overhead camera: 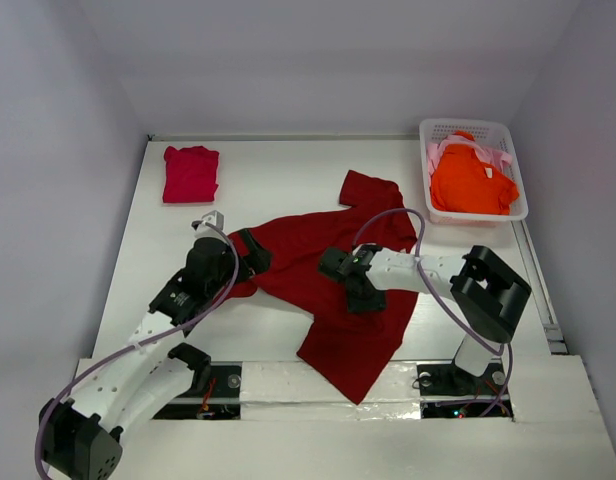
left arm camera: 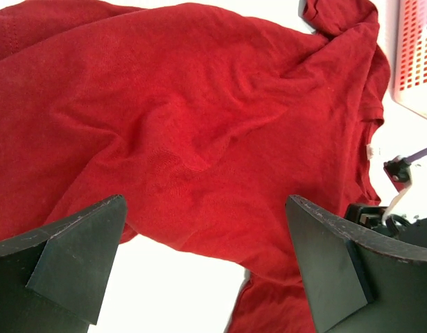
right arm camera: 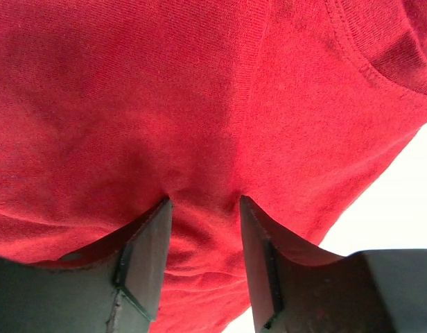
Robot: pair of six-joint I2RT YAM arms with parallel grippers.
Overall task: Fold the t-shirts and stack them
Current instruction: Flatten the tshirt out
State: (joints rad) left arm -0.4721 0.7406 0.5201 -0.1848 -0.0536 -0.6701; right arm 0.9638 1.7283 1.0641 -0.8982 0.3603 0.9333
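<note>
white basket (overhead camera: 476, 218) at the far right of the worktop (overhead camera: 278, 170) holds the orange t-shirt (overhead camera: 473, 180) and pale pink t-shirt (overhead camera: 435, 155). crimson-pink t-shirt (overhead camera: 191, 173) lies folded far left. dark red t-shirt (overhead camera: 338, 330) sprawls mid-worktop. left tool (left arm camera: 205, 201) gapes wide at its left edge. right tool (right arm camera: 204, 201) is half-closed over a pucker of it; can't tell whether it grips.

Four shirts: one dark red shirt (overhead camera: 358, 330) lying at both pincers, one crimson-pink shirt (overhead camera: 191, 173) beyond the left pincer (overhead camera: 250, 254), and one orange shirt (overhead camera: 471, 182) and one pale pink shirt (overhead camera: 434, 155) beyond the right pincer (overhead camera: 333, 264). One white basket (overhead camera: 510, 135). Two arms, two pincers, two fingers each.
</note>
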